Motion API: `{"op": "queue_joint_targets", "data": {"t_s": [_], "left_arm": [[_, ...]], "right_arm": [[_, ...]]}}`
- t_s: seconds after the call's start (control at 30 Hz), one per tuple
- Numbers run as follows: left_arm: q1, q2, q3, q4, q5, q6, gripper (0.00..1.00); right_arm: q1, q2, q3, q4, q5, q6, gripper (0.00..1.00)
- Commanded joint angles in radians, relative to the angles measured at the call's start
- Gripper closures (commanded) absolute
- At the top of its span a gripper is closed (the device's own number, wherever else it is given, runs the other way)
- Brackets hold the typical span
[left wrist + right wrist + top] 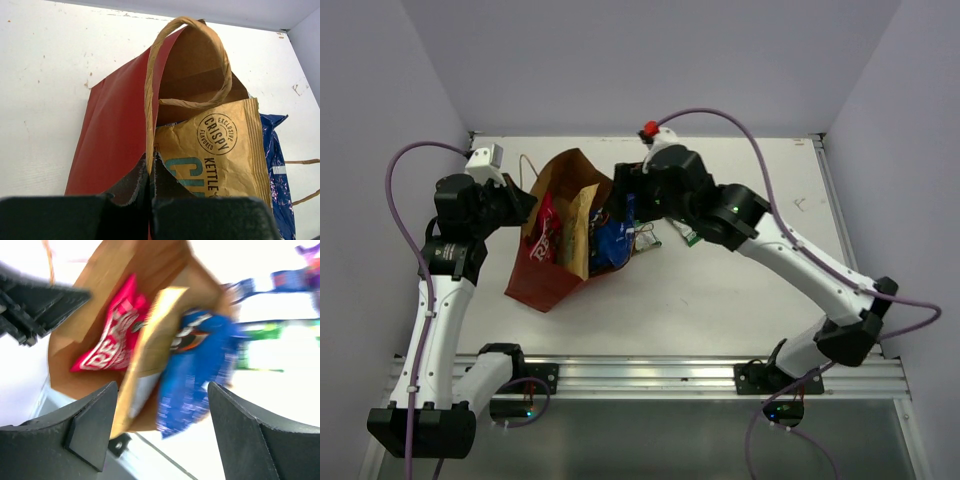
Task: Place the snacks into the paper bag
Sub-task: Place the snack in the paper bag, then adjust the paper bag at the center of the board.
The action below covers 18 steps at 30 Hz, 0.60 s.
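Left end effector point(150, 172) is pinched together on the paper bag point(535, 285) at its loop handle point(150, 90), on the bag's 9 o'clock side. The right end effector point(161, 390) has its fingers wide apart over the mouth at 3 o'clock. The bag sits toward 9 o'clock on the table point(720, 310), holding the pink-red REAL packet point(112, 340), tan-gold packet point(210, 150) and blue packet point(195, 365).

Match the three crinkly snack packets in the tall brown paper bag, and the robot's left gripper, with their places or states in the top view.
1 pink-red "REAL" packet
2 tan-gold packet
3 blue-white packet
4 left gripper

A middle of the brown paper bag
B shut on the bag's edge
C left side of the bag
D right side of the bag

Pairs: 1-C, 2-A, 3-D, 4-B
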Motion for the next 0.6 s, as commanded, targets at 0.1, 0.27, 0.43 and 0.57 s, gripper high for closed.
{"op": "queue_joint_targets", "data": {"t_s": [0.1, 0.27, 0.43, 0.57], "left_arm": [[0.005, 0.005, 0.018, 0.031, -0.013, -0.024, 1.0], [0.005, 0.011, 0.022, 0.028, -0.004, -0.027, 1.0], [0.005, 0.014, 0.022, 0.025, -0.002, -0.026, 1.0], [0.005, 0.019, 0.022, 0.022, -0.005, -0.024, 1.0]], "right_arm": [[-0.11, -0.184, -0.23, 0.016, 0.018, 0.0, 0.25], [-0.168, -0.241, -0.387, 0.102, -0.057, 0.041, 0.28], [-0.176, -0.235, -0.497, 0.211, -0.137, 0.064, 0.39], [-0.178, -0.224, -0.562, 0.303, -0.174, 0.084, 0.51]]}}
